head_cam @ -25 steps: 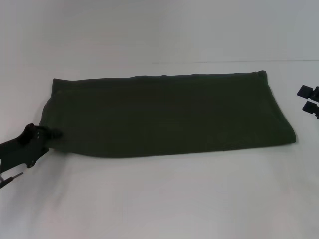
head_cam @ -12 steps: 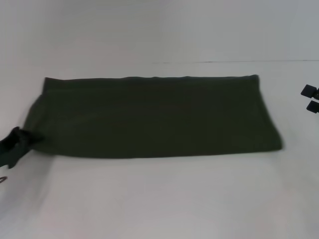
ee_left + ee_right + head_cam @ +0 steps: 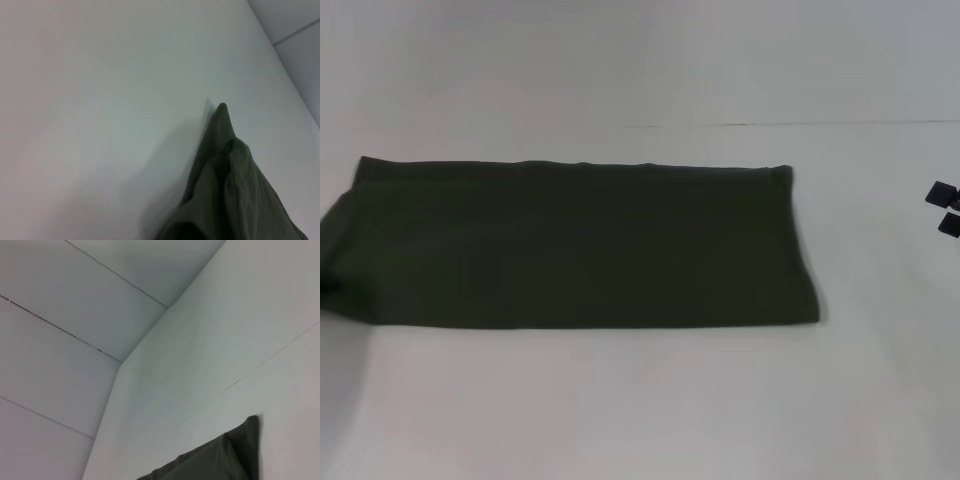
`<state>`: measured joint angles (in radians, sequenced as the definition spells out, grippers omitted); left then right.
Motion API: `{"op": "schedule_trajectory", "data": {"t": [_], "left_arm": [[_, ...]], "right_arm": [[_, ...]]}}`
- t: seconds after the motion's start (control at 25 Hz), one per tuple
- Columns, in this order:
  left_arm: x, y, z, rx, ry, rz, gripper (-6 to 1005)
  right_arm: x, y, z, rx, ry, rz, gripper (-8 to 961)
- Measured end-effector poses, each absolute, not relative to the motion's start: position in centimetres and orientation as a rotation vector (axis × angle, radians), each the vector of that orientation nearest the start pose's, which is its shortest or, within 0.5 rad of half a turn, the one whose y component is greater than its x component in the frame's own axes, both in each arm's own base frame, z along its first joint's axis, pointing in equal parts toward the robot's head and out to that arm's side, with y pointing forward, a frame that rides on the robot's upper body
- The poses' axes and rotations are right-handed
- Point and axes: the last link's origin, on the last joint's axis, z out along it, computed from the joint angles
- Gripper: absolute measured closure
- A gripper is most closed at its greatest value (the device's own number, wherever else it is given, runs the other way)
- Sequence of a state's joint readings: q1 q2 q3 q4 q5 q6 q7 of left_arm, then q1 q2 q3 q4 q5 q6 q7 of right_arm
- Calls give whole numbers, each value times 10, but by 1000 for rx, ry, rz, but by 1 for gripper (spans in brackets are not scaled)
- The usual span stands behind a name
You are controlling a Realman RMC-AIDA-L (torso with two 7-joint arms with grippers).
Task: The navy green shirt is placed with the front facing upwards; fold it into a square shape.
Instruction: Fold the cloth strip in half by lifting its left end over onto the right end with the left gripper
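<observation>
Table [image 3: 640,400]: white, fills most of the head frame; a pale wall rises behind it.

Shirt [image 3: 580,245]: dark olive, lying flat as one long band across the left and centre of the head frame, its left end running off the frame edge, its right end square-cornered right of centre. No lettering, collar or sleeves show, so it appears already folded lengthwise with the sides tucked in. The left wrist view shows a bunched, peaked end of the cloth [image 3: 230,185] raised off the table, close under the camera. The right wrist view catches only one flat corner [image 3: 235,450] at the lower edge of its frame.

Right gripper [image 3: 947,207]: two dark tips at the right edge of the head frame, well apart from the shirt, not touching it; they stand parted, holding nothing.

Left gripper: it pinches the lifted end.

Progress, as judged: the lengthwise folds look done. What seems left is the crosswise fold, bringing one end over the other to shorten the band into a square.
</observation>
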<state>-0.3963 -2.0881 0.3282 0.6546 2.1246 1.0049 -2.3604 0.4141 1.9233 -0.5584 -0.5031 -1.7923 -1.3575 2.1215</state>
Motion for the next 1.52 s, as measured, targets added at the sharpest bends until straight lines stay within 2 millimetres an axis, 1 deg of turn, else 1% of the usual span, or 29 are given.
{"op": "schedule_trajectory", "data": {"t": [0.2,0.36,0.6,0.72,0.88,0.96,1.2,1.52], "left_arm": [[-404,320,59,-1295,-1890,-827,978],[-389,325,58,-1379,-1888,-869,979],[-341,339,62,-1602,-1839,-1023,979],[-319,347,64,-1714,-1811,-1065,979],[-291,359,60,-1853,-1791,-1092,979],[-274,366,53,-1932,-1782,-1083,979],[-234,381,29,-2095,-1752,-1056,979],[-198,394,6,-2229,-1700,-1009,978]], "right_arm": [[351,330,77,-1837,1735,1033,144],[351,329,76,-1843,1739,1029,144],[352,327,74,-1847,1740,1027,145],[352,327,73,-1849,1741,1027,145],[351,326,71,-1852,1745,1029,145],[350,326,70,-1853,1746,1031,145],[349,326,68,-1854,1749,1033,145],[349,327,67,-1854,1748,1035,146]]}}
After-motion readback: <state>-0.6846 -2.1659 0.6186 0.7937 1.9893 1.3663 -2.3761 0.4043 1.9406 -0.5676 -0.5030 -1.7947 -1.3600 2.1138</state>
